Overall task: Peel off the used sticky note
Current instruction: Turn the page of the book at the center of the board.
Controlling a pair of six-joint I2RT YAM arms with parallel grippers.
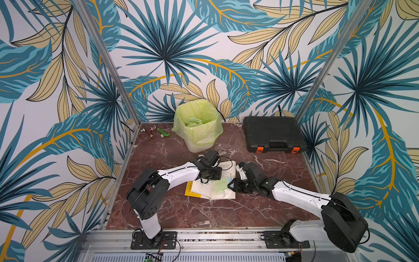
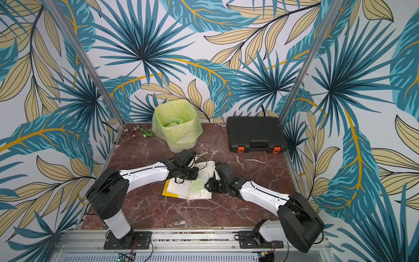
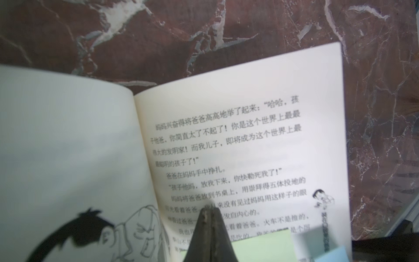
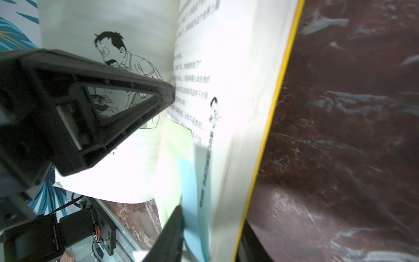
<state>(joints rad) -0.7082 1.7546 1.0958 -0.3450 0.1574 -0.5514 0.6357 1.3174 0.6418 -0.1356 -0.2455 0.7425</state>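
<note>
The right gripper (image 4: 175, 152) has its jaws parted. In the right wrist view one finger sits over the open book (image 1: 204, 190) and the other lies low beside the page edge, with a blue note and the book's page edge in the gap between them. Nothing is pinched. The green sticky note is stuck on the lower part of the book's right-hand page, and the blue note (image 4: 188, 181) sits just beside it toward the outer edge. In both top views this gripper (image 1: 231, 184) points sideways at the note's (image 1: 221, 186) outer edge.

The left gripper (image 3: 209, 215) is pressed fully together with nothing between the fingers. Its tip comes down on the printed right-hand page close to the gutter, just above the note (image 3: 260, 245). Whether it actually bears on the paper cannot be told.

The book lies open, its yellow cover showing beneath, near the middle of a red-brown marble tabletop (image 1: 181, 215). At the far edge stand a bin (image 1: 197, 127) lined with a green bag and a closed black case (image 1: 272, 133) with orange latches. Small fittings (image 1: 149, 131) lie in the far left corner. Walls papered with large blue and tan leaves enclose the table, and aluminium posts stand at the corners.

The left arm rises from the front rail, folds at the elbow and reaches out over the book, wrist bent down. The right arm stays low, with its forearm stretched toward the book.
</note>
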